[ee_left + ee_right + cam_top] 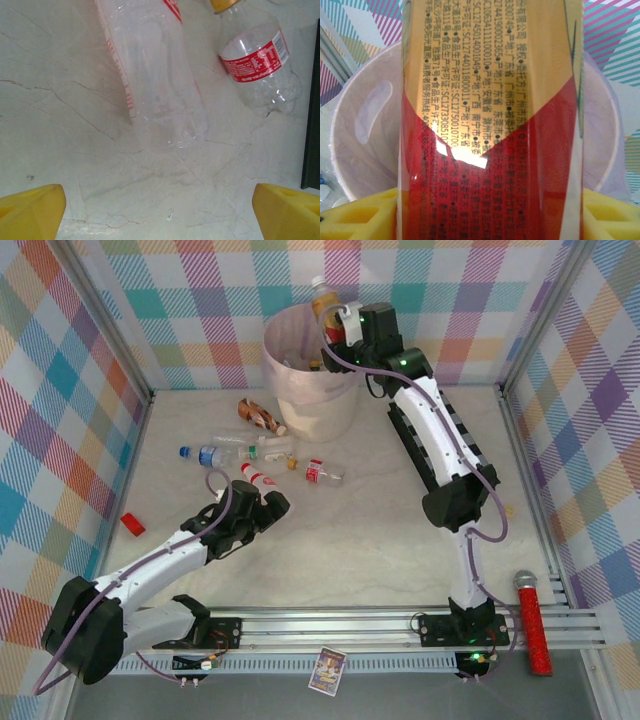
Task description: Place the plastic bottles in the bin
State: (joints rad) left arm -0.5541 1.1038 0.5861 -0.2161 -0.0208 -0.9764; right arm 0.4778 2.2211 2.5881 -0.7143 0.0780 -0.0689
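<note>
Right gripper: clamps gold-red bottle, dense Chinese print, ends cropped.
Left gripper: jaws wide apart; red-label bottle ahead, text unreadable.

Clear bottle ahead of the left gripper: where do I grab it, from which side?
I'd take the clear bottle mid-body, from above, left gripper open across its width: it lies flat, long axis running away from the gripper, bare table on both sides.

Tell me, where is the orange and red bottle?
In the top view the bottle is up in the right gripper, over the right rim of the bin at the back of the table.
</note>
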